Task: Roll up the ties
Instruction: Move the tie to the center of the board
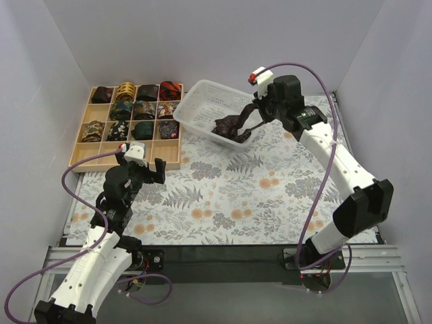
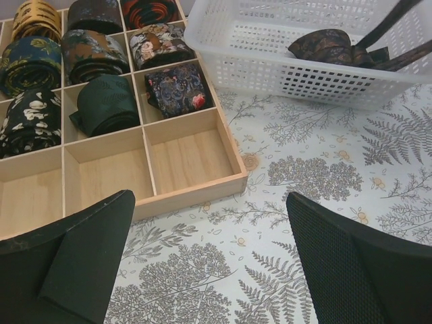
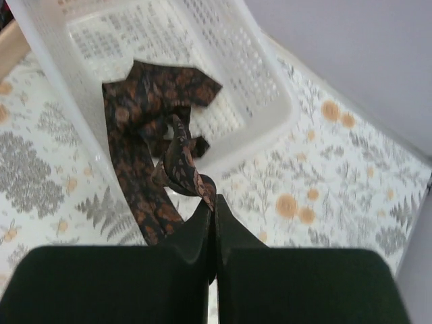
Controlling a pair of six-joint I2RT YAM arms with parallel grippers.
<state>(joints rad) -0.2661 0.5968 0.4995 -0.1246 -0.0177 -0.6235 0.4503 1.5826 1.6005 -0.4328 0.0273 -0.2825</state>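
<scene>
Right gripper pressed together, pinching a limp dark brown orange-printed fabric tie | tie trails into white mesh plastic basket, one end seemingly over its rim | left gripper spread wide above fern-print table, near gridded wooden tray of coiled ties

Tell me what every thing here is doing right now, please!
right gripper: shut, pinching the brown tie.
left gripper: open, holding nothing, near the tray.
brown tie: unrolled, one part lifted, the rest lying in the basket.
basket: upright, brown tie partly inside.
rolled ties: coiled, sitting in tray compartments.
tray: far rows hold ties, near row empty.
</scene>
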